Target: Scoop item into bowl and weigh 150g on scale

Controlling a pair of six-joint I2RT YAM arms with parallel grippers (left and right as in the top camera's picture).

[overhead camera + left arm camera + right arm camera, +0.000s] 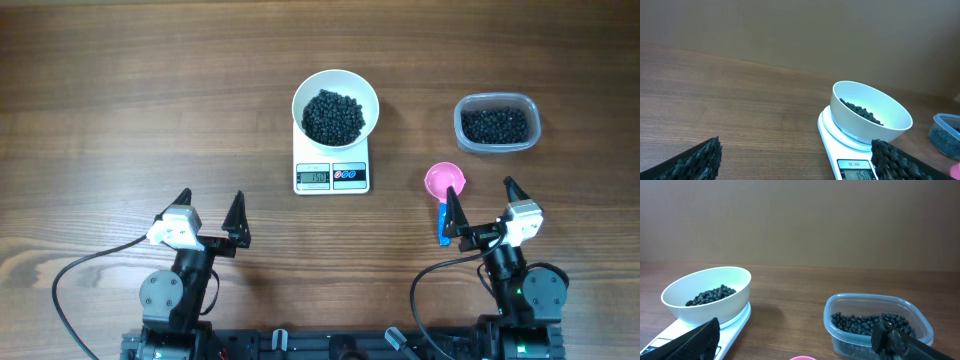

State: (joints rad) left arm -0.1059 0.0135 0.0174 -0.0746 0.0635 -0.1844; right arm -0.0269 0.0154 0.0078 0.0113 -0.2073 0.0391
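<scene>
The white bowl [335, 104] sits on the white scale [332, 176] at the table's middle, and it holds a dark heap of the black pellets [333, 117]. From the left wrist the bowl [871, 113] and scale [850, 165] lie ahead to the right; from the right wrist the bowl [707, 294] is at left. My left gripper [211, 204] stands open over bare wood at the near left. At the near right my right gripper [481, 191] is open too, nothing between its fingers, just on the near side of the pink scoop [445, 181].
A clear plastic tub [496, 124] with more black pellets stands at the far right; its rim [875, 299] shows in the right wrist view. The scoop's blue handle [443, 222] lies by the right gripper's left finger. Cables trail from both arm bases at the near edge.
</scene>
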